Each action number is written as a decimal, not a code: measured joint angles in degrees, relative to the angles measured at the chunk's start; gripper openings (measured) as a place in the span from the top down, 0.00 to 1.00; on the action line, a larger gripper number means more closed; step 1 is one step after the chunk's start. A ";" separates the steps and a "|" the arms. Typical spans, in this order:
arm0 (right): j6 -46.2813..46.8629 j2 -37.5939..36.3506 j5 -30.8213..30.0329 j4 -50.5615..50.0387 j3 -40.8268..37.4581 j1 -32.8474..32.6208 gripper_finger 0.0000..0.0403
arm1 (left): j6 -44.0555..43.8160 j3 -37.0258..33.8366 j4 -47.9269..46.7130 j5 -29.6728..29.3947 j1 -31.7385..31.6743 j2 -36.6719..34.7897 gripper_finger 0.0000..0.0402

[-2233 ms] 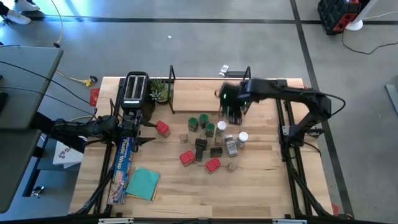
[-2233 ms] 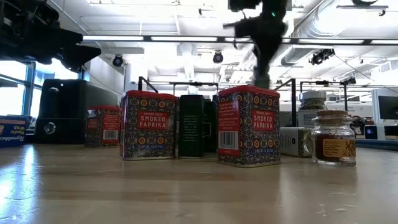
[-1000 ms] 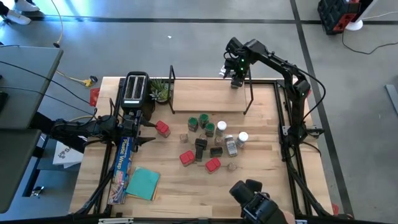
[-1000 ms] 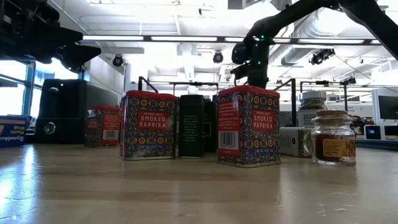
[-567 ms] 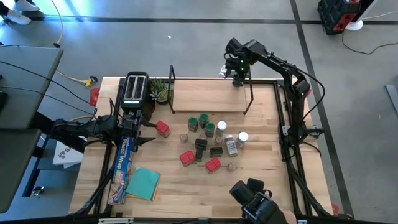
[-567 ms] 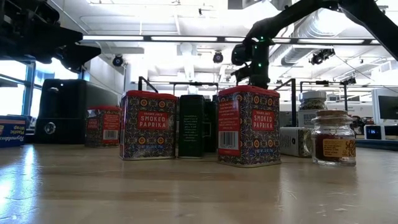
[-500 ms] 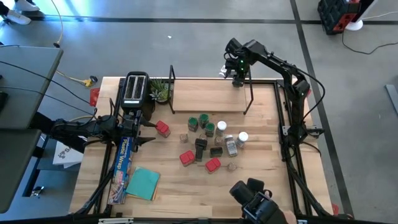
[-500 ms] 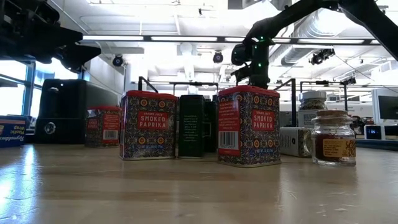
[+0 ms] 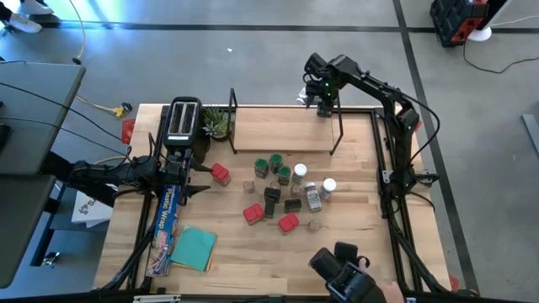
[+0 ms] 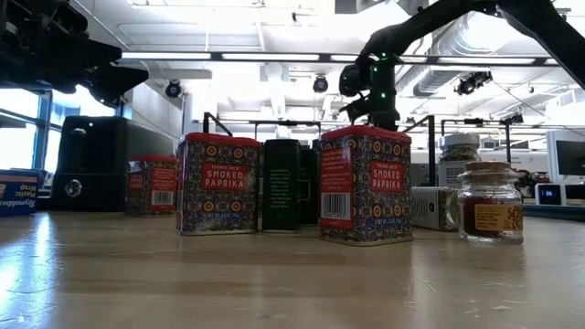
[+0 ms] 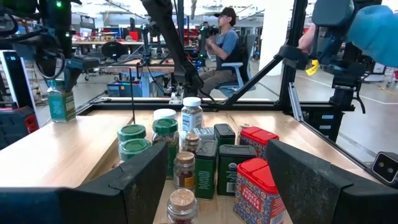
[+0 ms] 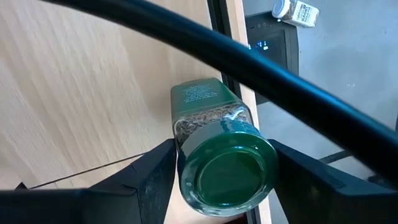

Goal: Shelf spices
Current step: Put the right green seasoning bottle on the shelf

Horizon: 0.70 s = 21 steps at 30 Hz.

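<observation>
right wrist view: herb-filled green-lidded jar (image 12: 217, 146)

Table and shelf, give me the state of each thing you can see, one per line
Right gripper: around a green-lidded jar, over the shelf's far right corner; grip cannot be told.
Shelf: board bare apart from that jar.
Other spices: clustered on the table in front of the shelf, unshelved.
Left gripper: open, well above the table, facing the cluster.
Toaster: upright, left of the shelf.

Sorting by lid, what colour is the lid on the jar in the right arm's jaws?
Green lid on a clear glass jar, clearest in the right wrist view.
</observation>
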<state>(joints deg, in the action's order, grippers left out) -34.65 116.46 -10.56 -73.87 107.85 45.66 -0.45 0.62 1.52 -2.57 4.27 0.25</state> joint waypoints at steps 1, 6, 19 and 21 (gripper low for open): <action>-0.34 0.00 -0.04 -0.07 0.00 -0.23 0.41 | 0.00 0.00 0.02 0.00 0.00 0.00 0.33; -1.84 0.00 -0.19 -0.08 0.00 -1.10 0.41 | -0.91 0.02 0.00 0.01 0.00 0.00 0.33; -1.36 0.00 0.08 -0.28 0.02 -0.79 0.41 | -0.99 0.02 0.00 0.00 0.00 0.00 0.33; -1.36 -0.02 0.16 -0.28 0.02 -0.50 0.41 | -1.00 0.00 0.00 0.00 0.00 0.00 0.33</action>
<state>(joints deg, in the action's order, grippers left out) -36.01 116.44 -10.40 -74.15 107.87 45.16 -1.45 0.62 1.52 -2.57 4.27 0.25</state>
